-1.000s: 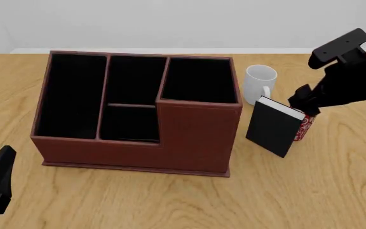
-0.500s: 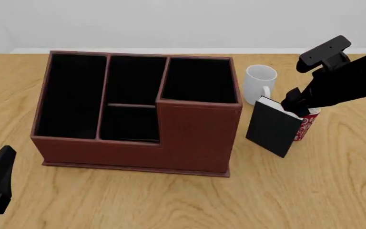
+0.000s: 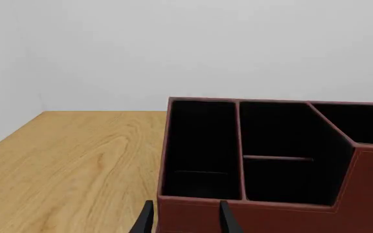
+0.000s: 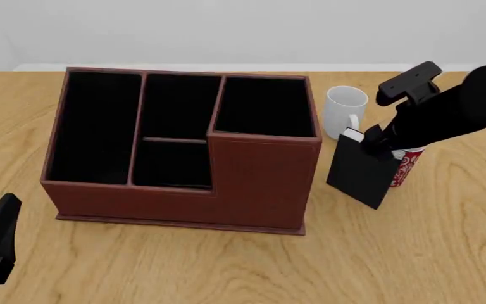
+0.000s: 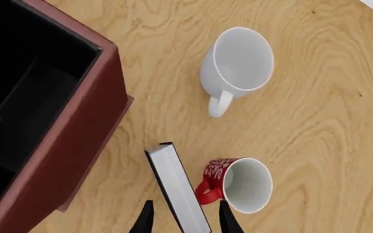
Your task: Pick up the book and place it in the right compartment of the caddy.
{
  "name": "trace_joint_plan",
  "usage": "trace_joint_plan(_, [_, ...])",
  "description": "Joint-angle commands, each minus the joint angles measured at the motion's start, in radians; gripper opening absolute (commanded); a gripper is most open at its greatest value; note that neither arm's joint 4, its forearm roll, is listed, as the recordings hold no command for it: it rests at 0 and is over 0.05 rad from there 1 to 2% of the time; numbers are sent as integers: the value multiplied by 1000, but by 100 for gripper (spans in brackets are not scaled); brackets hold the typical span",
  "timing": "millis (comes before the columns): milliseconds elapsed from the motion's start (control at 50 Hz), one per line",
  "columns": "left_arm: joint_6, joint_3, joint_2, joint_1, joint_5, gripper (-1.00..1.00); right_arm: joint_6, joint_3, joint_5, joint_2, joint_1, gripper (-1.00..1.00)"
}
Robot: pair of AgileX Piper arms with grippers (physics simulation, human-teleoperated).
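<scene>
We see the book [image 4: 363, 174] standing upright on the wooden table [image 4: 412, 253], to the right of the caddy [image 4: 184, 149] and apart from it, its white page edge turned upward. Just behind it on its right stands a red mug [image 4: 405, 166], which looks to touch the book in the right wrist view; a white mug [image 4: 344, 109] stands farther back, near the caddy's right wall. The right compartment [image 4: 264, 104], the tall-walled square section at the caddy's right rear, holds nothing we can make out in its black lining.

The right gripper [image 5: 181, 218] hangs over the book's top edge with its fingers apart, one on each side of the page edge [image 5: 177, 191]; we cannot tell whether they touch the covers.

The left gripper [image 3: 181, 221] sits low at the near left of the table, well away from the book, its two fingers parted with nothing between them, pointing at the caddy's front wall.
</scene>
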Motion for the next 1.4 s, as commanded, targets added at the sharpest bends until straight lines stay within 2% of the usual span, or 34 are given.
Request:
trace_joint_plan(20, [0, 0, 0, 0, 0, 100, 72, -1, -18, 25, 41, 100])
trace_joint_plan(60, [0, 0, 0, 0, 0, 100, 32, 3, -26, 38, 21, 100])
trace_joint_plan(240, [0, 0, 0, 0, 0, 100, 37, 2, -36, 56, 22, 100])
trace_joint_plan(440, [0, 0, 0, 0, 0, 100, 11, -6, -33, 79, 9, 100])
trace_joint_plan(460, [0, 0, 0, 0, 0, 100, 25, -9, -31, 77, 16, 100])
trace_joint_plan(500, [0, 0, 0, 0, 0, 100, 7, -7, -34, 86, 8, 100])
trace_joint_plan(540, [0, 0, 0, 0, 0, 100, 25, -9, -32, 86, 18, 100])
trace_joint_plan(580, [0, 0, 0, 0, 0, 100, 12, -7, -36, 91, 10, 100])
trace_joint_plan(600, [0, 0, 0, 0, 0, 100, 33, -2, -30, 88, 26, 100])
trace_joint_plan(620, [0, 0, 0, 0, 0, 100, 3, 0, -34, 95, 10, 100])
trace_joint_plan(700, [0, 0, 0, 0, 0, 100, 19, 0, -30, 100, 14, 100])
trace_joint_plan(760, [0, 0, 0, 0, 0, 100, 3, 7, -37, 113, 2, 100])
trace_joint_plan(940, [0, 0, 0, 0, 0, 100, 5, 7, -48, 135, 4, 100])
trace_joint_plan(1020, [0, 0, 0, 0, 0, 100, -16, 9, -49, 147, -8, 100])
trace_joint_plan(1200, [0, 0, 0, 0, 0, 100, -23, 10, -70, 177, -24, 100])
trace_joint_plan(1220, [0, 0, 0, 0, 0, 100, -6, 19, -71, 182, -3, 100])
trace_joint_plan(1340, [0, 0, 0, 0, 0, 100, -6, 27, -87, 189, -1, 100])
trace_joint_plan(1360, [0, 0, 0, 0, 0, 100, -13, 32, -91, 190, -1, -100])
trace_joint_plan(1400, [0, 0, 0, 0, 0, 100, 17, 35, -87, 182, 19, -100])
